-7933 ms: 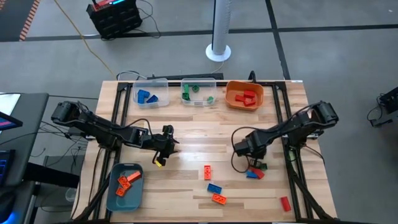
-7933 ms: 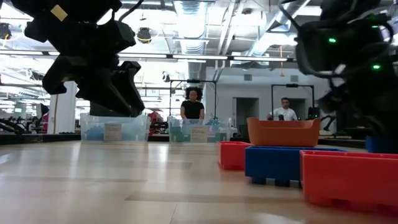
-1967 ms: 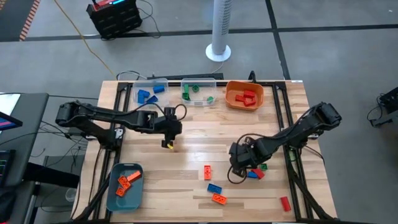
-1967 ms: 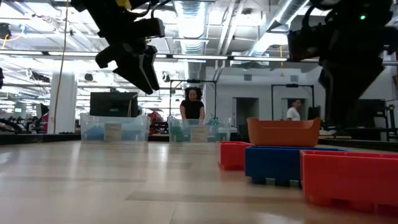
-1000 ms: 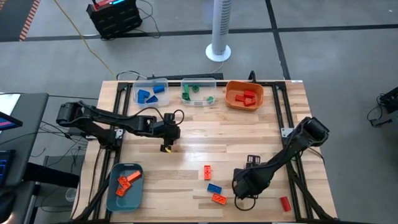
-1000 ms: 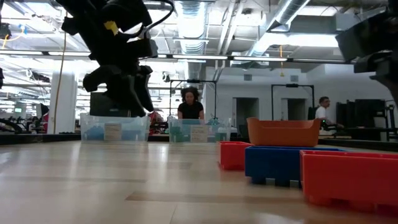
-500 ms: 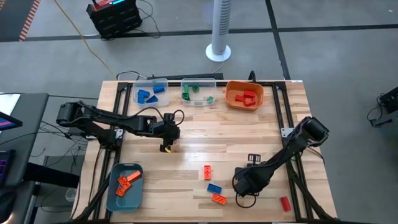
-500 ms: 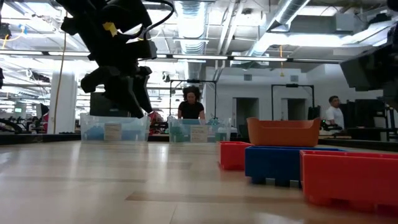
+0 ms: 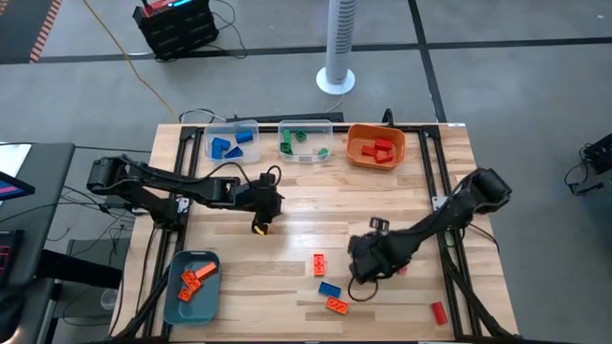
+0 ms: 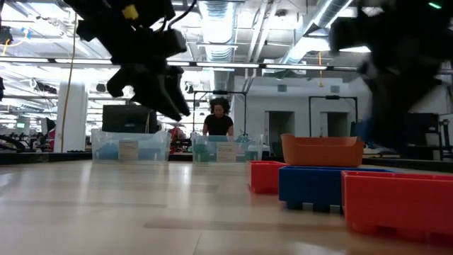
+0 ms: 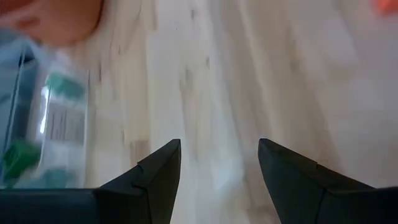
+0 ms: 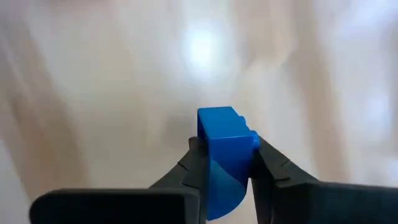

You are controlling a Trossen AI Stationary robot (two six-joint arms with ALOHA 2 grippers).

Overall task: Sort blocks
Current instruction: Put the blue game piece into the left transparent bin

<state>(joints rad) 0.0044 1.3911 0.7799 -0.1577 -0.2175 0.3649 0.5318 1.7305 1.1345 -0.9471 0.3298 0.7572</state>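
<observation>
Blue block pinched by right gripper fingers

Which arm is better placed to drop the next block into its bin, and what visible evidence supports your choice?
The right. The right gripper is already shut on a blue block, above the table's near middle. The left gripper is open and empty, though nearer the clear bin with blue blocks.

Bkgd: grey concrete floor w/ dark seam lines; white pedestal column; black equipment crate; desk w/ monitor. Ceiling ducting, strip lights; person standing at rear.
</observation>
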